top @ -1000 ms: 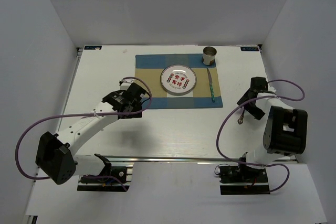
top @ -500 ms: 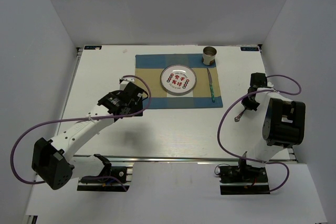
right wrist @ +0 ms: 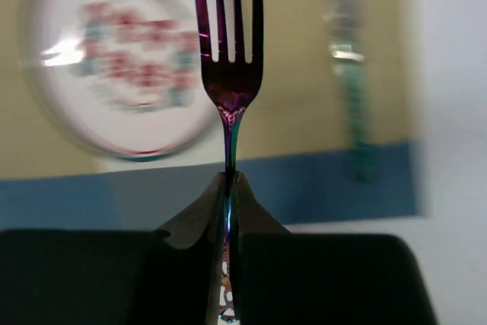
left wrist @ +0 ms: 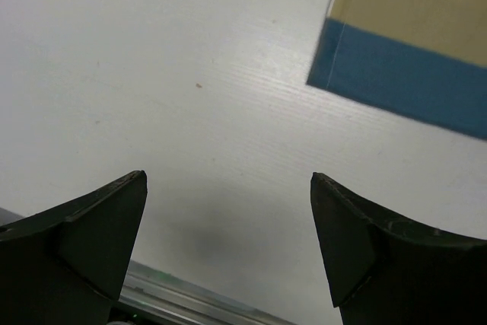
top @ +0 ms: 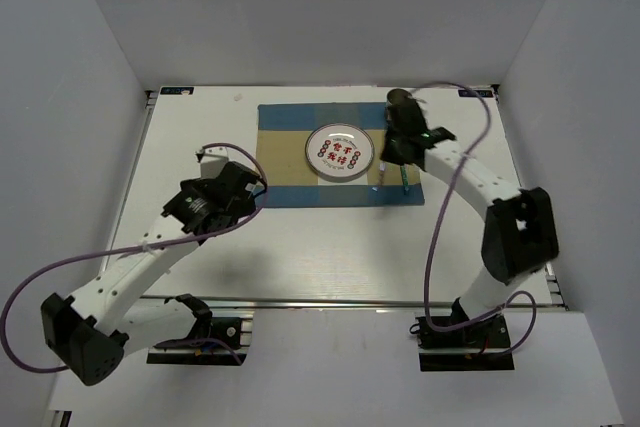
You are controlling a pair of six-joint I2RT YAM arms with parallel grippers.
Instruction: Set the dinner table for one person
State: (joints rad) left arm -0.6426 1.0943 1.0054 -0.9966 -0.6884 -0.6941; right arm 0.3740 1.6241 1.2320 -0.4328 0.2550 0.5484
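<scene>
Directly below both arms spreads the white bench [left wrist: 190, 104], which carries the whole setting.

The right claw [right wrist: 228, 182] is pressed tight on the handle of an iridescent purple fork [right wrist: 230, 74]. The fork stands straight out ahead of it, tines pointing away. Beyond the tines and off to this claw's left lies a round white plate [right wrist: 114, 74]. Its face bears a ring of red and green print, blurred in the wrist view. To the claw's right a knife [right wrist: 351, 104] with a teal handle lies lengthwise. Plate and knife both rest on the blue-and-tan placemat [right wrist: 319, 180], whose blue border runs just under the claw's tips.

From above, a metal cup [top: 398, 97] sits at the far corner of the placemat. The right arm crosses over it, so its inside cannot be made out.

The left claw [left wrist: 228, 241] hangs above bare bench with its fingers [left wrist: 99, 226] spread wide and nothing between them. A corner of the placemat lies ahead of it to the right. The silver rail [left wrist: 183, 300] runs just behind its fingers.
</scene>
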